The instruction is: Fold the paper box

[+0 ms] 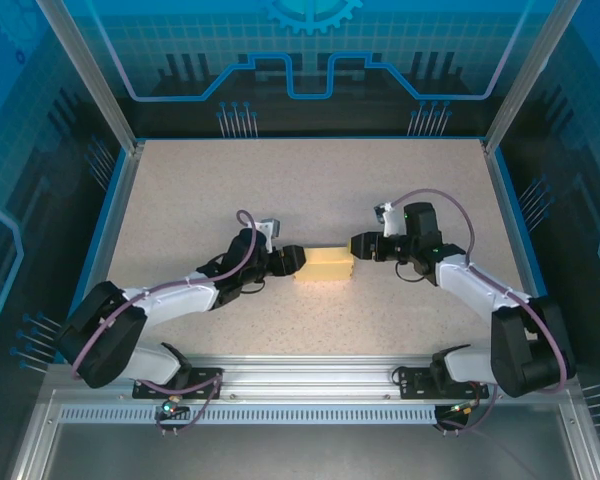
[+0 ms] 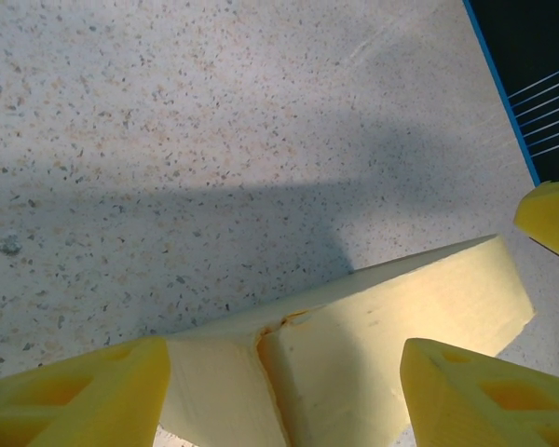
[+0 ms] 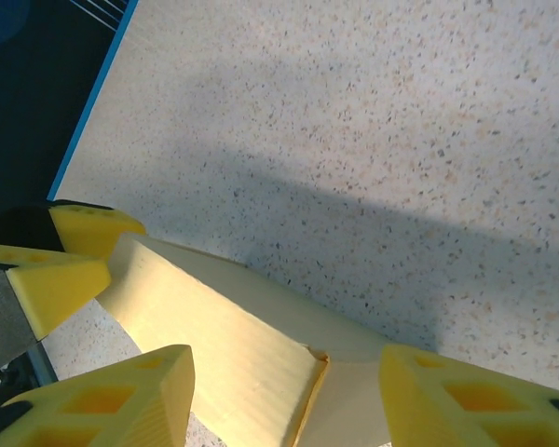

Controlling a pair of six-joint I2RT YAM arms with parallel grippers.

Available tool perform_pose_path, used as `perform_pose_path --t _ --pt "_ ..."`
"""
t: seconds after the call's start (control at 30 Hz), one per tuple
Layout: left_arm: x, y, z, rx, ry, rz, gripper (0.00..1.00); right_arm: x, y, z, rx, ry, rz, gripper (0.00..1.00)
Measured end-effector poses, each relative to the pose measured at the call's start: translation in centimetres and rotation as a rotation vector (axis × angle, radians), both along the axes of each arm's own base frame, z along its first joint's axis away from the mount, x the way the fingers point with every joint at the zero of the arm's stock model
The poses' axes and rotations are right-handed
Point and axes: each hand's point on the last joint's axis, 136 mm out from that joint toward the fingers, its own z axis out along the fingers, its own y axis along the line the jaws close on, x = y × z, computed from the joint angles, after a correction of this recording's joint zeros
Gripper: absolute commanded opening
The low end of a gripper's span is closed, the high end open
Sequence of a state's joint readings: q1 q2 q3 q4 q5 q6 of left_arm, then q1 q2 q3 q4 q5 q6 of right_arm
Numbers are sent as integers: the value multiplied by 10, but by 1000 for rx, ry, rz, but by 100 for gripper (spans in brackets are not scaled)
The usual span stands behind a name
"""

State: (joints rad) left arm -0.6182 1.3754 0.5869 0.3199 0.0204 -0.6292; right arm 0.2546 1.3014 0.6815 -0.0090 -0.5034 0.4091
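Paper box (image 1: 324, 266), looking light, thin and easily creased, lies mid-table (image 1: 280, 180), with the left gripper (image 1: 298, 259) and right gripper (image 1: 356, 246) each straddling an end, fingers apart, pinching or not I cannot tell; its folded ends seem the firmest hold.

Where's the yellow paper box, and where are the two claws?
Pale yellow cardboard box (image 1: 325, 266): top view, middle of its top face.
Left arm's two-finger claw (image 1: 298, 260): top view, between fingertips, at box's left end.
Right arm's two-finger claw (image 1: 354, 246): top view, between fingertips, at box's right end.
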Motion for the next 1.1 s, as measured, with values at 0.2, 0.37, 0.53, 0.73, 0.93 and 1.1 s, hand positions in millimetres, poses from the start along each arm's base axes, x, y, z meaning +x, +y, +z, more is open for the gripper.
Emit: perform_pose_path --t 0.2,0.37,0.53,0.73,0.93,1.1 --pt "-1 1 3 -2 0 0 67 -4 -1 -7 -24 23 1 56" --pt "-5 -2 1 -12 19 -18 64 -10 8 -15 -35 40 28 55" --pt "-8 -7 -2 -34 47 -38 58 -16 18 -19 -36 51 58 55" --pt "-5 -11 -3 -48 56 -43 55 -14 20 -20 -31 53 49 53" --pt "14 -10 0 -53 58 -8 54 8 23 -14 -40 42 18 53" --pt "48 -3 6 -47 42 47 54 47 30 7 -45 -16 -9 54"
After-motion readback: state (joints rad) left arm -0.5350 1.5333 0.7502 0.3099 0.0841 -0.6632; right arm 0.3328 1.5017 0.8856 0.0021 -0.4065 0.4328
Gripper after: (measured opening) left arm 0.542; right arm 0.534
